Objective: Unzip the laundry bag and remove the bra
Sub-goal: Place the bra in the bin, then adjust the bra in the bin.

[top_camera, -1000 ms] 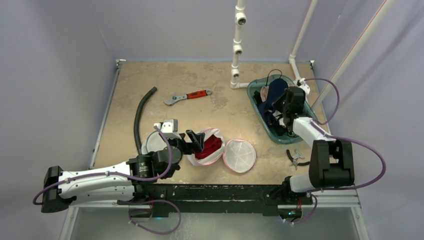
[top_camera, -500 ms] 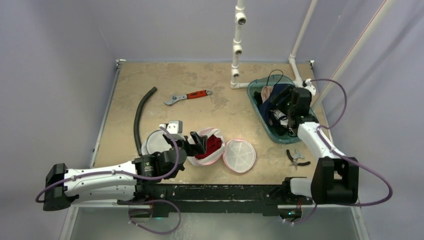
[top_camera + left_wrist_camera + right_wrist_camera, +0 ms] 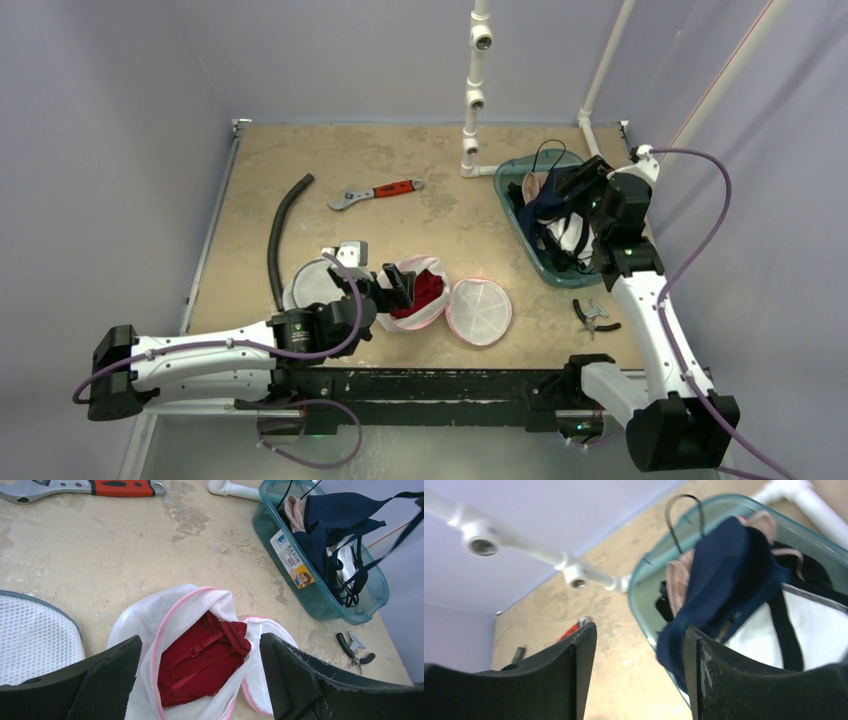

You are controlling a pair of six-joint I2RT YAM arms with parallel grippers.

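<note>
The white mesh laundry bag [image 3: 440, 306] [image 3: 145, 615] with pink trim lies unzipped near the table's front, its round flap [image 3: 480, 310] folded out to the right. A red bra [image 3: 421, 289] [image 3: 200, 660] shows inside its mouth. My left gripper [image 3: 392, 283] [image 3: 199, 639] hangs open just above the bag, its fingers on either side of the opening. My right gripper [image 3: 580, 183] [image 3: 639, 626] is open above the teal basin [image 3: 520, 228] [image 3: 639, 587]. A navy bra [image 3: 545, 195] [image 3: 724, 565] [image 3: 340, 515] lies in the basin; I cannot tell whether it touches the right finger.
A second, grey-rimmed mesh bag [image 3: 308, 285] [image 3: 35, 635] lies left of the laundry bag. A red-handled wrench [image 3: 378, 192], a black hose [image 3: 280, 235] and white pipes [image 3: 472, 100] lie farther back. Pliers [image 3: 595, 315] rest in front of the basin, which holds several other garments.
My right gripper has opened, let go of the navy bra and drawn back up to the right. The left gripper has edged slightly closer to the bag.
</note>
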